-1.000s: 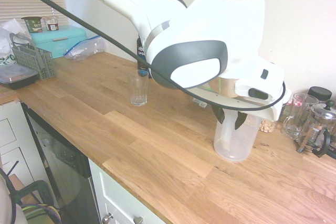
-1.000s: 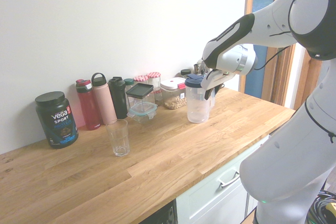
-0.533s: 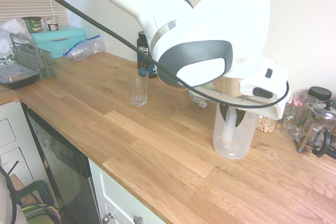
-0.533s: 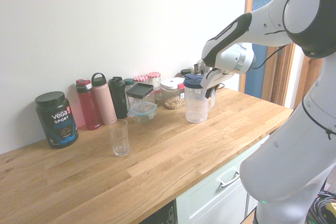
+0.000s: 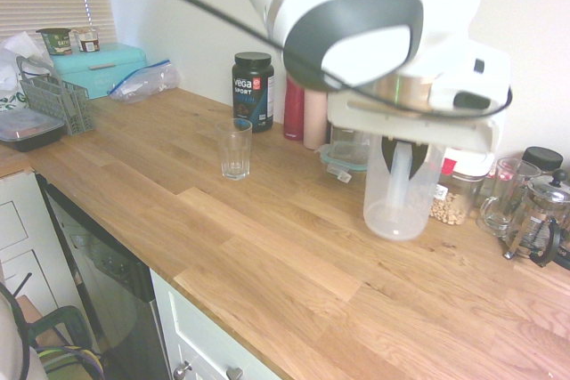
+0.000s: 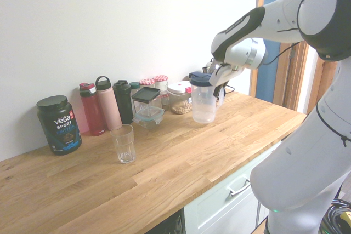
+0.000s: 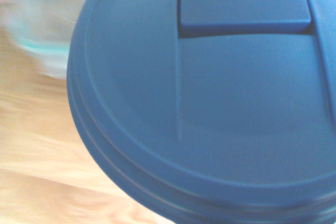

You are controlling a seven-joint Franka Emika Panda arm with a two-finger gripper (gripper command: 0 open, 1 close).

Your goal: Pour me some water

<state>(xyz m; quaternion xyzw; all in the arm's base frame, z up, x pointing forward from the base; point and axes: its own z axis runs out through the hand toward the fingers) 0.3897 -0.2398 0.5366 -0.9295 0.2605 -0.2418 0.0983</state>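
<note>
A wooden counter [image 6: 181, 160] carries an empty glass [image 6: 123, 143], a black protein tub [image 6: 59, 124], bottles (red, pink, black) [image 6: 107, 103] and lidded jars [image 6: 179, 97] along the wall.

A black protein tub [image 6: 59, 124], bottles [image 6: 108, 103] and jars [image 6: 180, 96] line the worktop [image 6: 181, 152] wall

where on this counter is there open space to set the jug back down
Bare wood runs along the counter's front edge, from the drinking glass toward the door side, beneath the lifted jug. The wall side is crowded: protein tub, bottles, jars.
</note>
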